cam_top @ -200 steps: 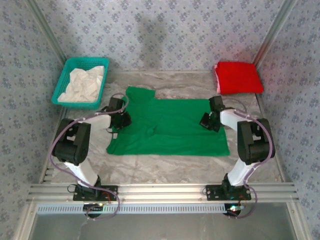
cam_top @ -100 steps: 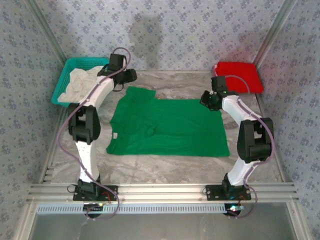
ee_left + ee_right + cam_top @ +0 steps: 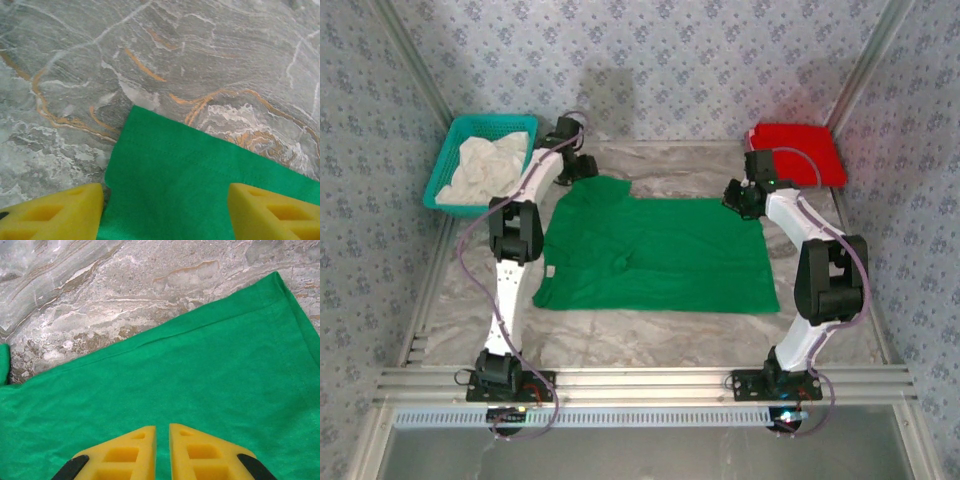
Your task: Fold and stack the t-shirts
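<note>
Movement first: a second ago both my arms sat low at the shirt's two sides. Now they reach toward the top of the overhead frame. My left gripper (image 3: 166,191) swung past the basket (image 3: 445,160) and has come back down over the upper left corner of the green shirt (image 3: 655,255). It was almost closed then and now stands wide, released. One yellow pad (image 3: 50,210) sits at the lower left of the wrist picture and the other at the lower right, with the cloth corner between them. My right gripper (image 3: 162,429) has slid up to the shirt's upper right corner. Its fingers are nearly together with only a thin slit, and I see no fabric in it.

The green shirt lies spread flat in the middle of the tabletop (image 3: 650,330), unmoved, its near side already folded in. The red shirt (image 3: 797,155) sits already folded in the upper right. I judge that I am lining up on the top edge to start a fold, the left side readier than the right.

Hard to tell: whether either gripper touches the cloth yet, since both wrist pictures cut the fingers off at the bottom edge. From overhead my wrists cover the very corners. I cannot identify the white cloth (image 3: 488,165) heaped in the basket.
</note>
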Robot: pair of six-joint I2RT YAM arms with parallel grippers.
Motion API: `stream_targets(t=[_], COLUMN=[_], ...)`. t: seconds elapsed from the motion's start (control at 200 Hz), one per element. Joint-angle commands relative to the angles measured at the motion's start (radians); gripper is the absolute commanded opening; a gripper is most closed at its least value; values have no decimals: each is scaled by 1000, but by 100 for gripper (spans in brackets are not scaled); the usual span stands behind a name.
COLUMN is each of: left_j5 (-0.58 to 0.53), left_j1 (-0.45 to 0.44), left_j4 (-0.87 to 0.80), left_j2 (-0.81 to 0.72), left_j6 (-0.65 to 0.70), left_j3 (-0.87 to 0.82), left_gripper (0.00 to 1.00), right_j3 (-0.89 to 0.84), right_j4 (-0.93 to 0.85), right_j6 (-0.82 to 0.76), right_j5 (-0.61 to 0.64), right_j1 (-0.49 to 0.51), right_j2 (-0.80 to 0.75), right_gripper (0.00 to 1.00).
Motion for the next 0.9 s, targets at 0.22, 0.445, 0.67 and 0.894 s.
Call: stream_targets(t=[0.22,0.445,0.67,0.894], left_j5=[-18,60,29,-32], left_j1=[12,1,-37,-122], left_j4=[-56,-1,8,202], left_j2=[75,111,36,-231], left_j6=[-47,-40,30,159], left_j3=[73,123,139,-223], left_gripper=[73,47,9,0], right_j3=[-16,-32,-46,-68], right_j4=[0,1,7,29], right_j6=[-21,-21,-24,-19], right_j5=[-20,-26,-17,-25], right_j1=[-14,-26,-31,-36], right_j2=[4,-8,-16,-14], right_gripper=[17,17,17,17])
